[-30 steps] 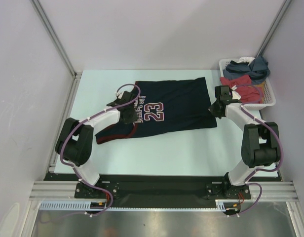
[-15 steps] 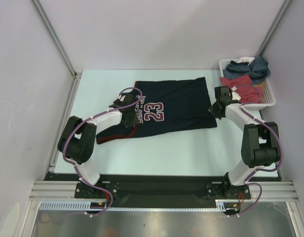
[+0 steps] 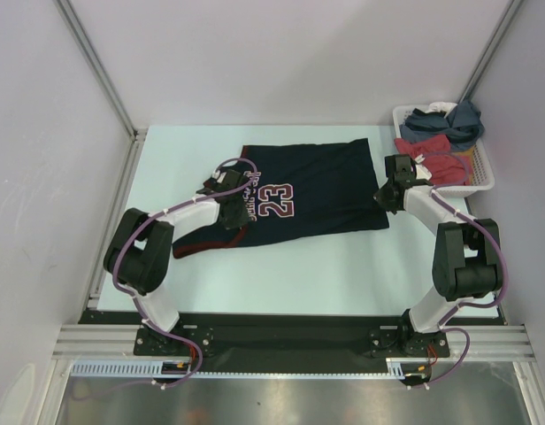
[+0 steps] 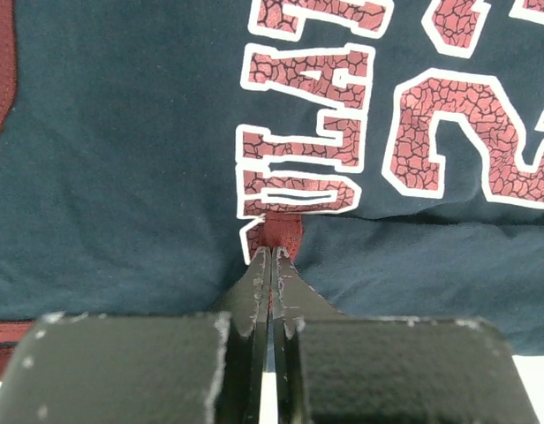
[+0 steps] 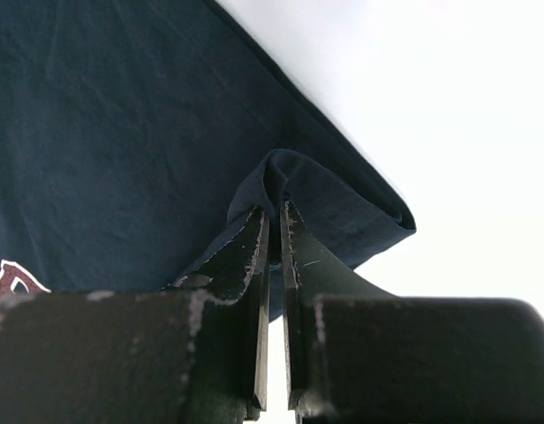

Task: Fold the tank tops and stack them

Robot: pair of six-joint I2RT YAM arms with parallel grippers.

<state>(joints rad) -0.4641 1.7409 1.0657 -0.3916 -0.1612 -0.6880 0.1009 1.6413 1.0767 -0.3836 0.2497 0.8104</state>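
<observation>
Navy top: the navy top (image 3: 312,181) is laid out flat on the worktop (image 3: 326,257), in the middle and a little to the far side. Its neck end is turned to the left and its hem to the right. The number print faces up.
Left gripper: the left gripper (image 4: 270,254) is closed. A small pinch of cloth with reddish trim is held between its tips, just near of the white-edged lettering, and the cloth is puckered towards them.
Right gripper: the right gripper (image 5: 274,210) is closed on a fold of the navy top at its right near corner. The fold is lifted slightly, and bare worktop is seen just beside it.
Blue top: the blue top (image 3: 449,124) is lying crumpled in the basket (image 3: 481,183) at the far right, together with a red garment (image 3: 432,159).
Done: the navy top has been brought out and spread. No finished fold is visible on it, only a loose strap part at the left near side.
Step in hand: it is judged that a first fold of the navy top is being started, since both ends are gripped.
Left to do: the navy top is to be folded fully. The blue top is then to be taken from the basket, folded, and stacked with the navy one. The task is judged to be at an early stage.
</observation>
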